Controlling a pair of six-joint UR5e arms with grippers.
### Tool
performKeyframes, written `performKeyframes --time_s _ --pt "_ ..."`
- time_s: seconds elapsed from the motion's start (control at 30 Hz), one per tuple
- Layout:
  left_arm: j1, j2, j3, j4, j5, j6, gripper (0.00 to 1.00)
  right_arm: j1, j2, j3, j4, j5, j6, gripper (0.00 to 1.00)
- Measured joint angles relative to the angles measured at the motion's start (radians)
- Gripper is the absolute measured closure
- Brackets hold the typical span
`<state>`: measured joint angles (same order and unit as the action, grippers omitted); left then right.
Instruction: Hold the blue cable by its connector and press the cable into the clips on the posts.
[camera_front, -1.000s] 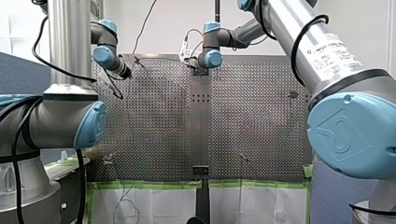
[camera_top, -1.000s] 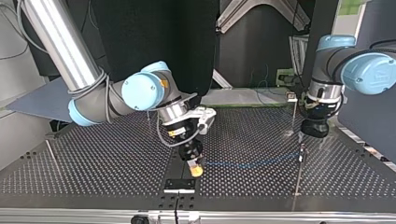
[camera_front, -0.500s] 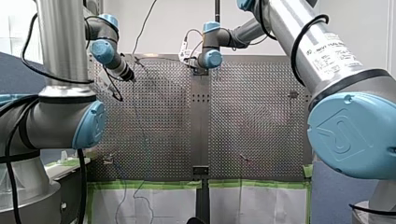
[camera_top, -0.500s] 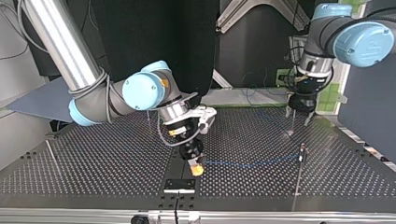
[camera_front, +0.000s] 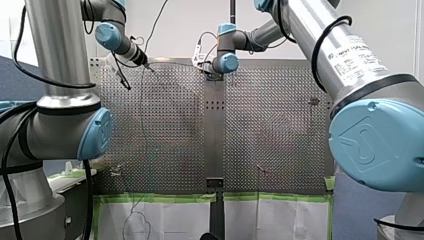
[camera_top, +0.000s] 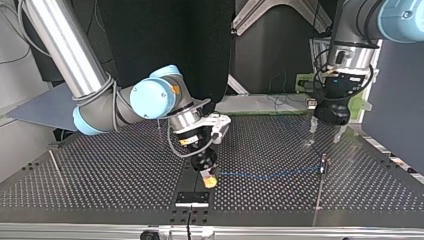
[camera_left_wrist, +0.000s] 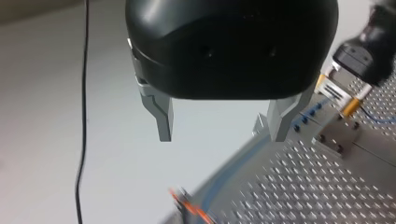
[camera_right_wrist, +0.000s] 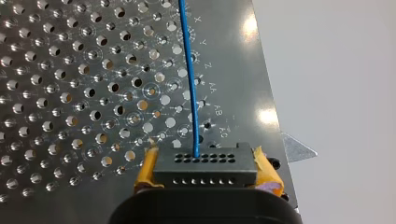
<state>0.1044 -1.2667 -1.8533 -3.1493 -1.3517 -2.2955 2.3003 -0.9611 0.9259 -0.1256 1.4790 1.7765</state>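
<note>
My right gripper clamps the black connector. The blue cable runs low over the worktop to the post. My left gripper, fingers wide, hangs above; it should descend straddling the cable beside that post.

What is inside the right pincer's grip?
A black connector sits between the right pincer's yellow pads; the blue cable runs out of it over the perforated table. The pincer body hides the connector's back end.

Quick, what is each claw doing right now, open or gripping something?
Left gripper: open, holding nothing.
Right gripper: closed on the connector of the blue cable.
</note>
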Motion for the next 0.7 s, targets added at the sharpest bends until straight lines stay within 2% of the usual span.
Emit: performKeyframes --time_s 0.2,0.57,0.7 --pt "0.0 0.004 0.022 -0.006 -0.012 0.054 0.0 0.0 0.0 0.0 0.0 0.0 0.0 1.0" --pt "-0.009 -0.065 0.031 -0.058 -0.097 0.144 0.0 -0.001 0.0 0.0 0.001 0.0 0.0 1.0" --pt "-0.014 -0.072 0.034 -0.078 -0.132 0.179 0.0 -0.003 0.0 0.0 0.001 0.0 -0.001 1.0"
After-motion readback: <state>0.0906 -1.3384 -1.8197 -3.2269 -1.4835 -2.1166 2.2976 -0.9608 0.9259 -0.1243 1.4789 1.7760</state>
